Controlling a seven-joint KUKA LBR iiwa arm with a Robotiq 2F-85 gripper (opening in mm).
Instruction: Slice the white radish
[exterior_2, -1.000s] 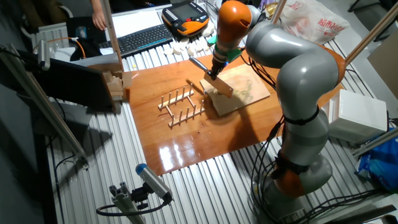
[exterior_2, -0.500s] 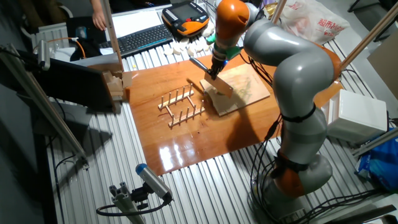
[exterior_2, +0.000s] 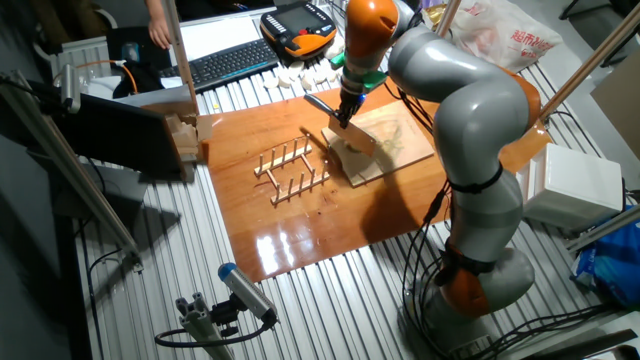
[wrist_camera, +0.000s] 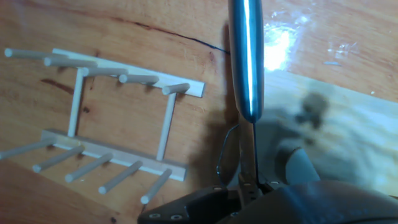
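Beside the wooden peg rack (exterior_2: 292, 170), your gripper (exterior_2: 343, 112) clamps the knife (wrist_camera: 246, 59) over the cutting board (exterior_2: 385, 142); keep its blade vertical and press straight down.

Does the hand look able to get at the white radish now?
Probably yes: the hand holds the knife over the cutting board, and nothing lies between blade and the white radish.

Peg rack (exterior_2: 292, 170) left of cutting board (exterior_2: 395, 145), keyboard (exterior_2: 228, 64) behind
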